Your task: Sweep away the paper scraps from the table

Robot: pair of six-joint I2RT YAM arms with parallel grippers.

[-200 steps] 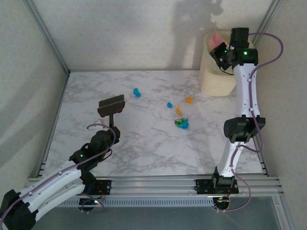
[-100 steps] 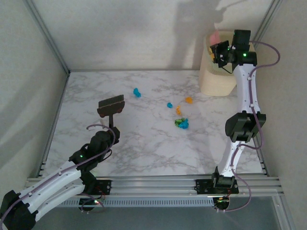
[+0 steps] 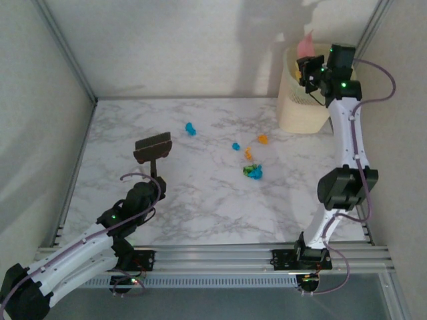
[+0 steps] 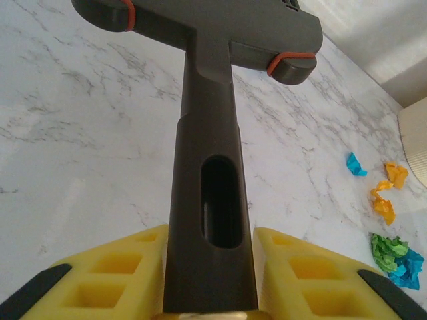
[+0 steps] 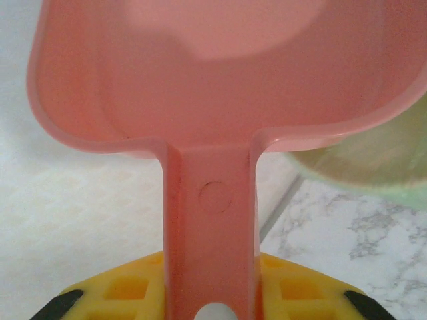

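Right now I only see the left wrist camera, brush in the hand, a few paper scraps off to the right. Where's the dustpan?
Observer: The right hand grips the pink dustpan by its handle, up at the cream bin in the far right corner.
Operator: Any scraps I can't see?
Observer: One blue scrap lies alone on the table, beyond the brush, left of the other scraps.
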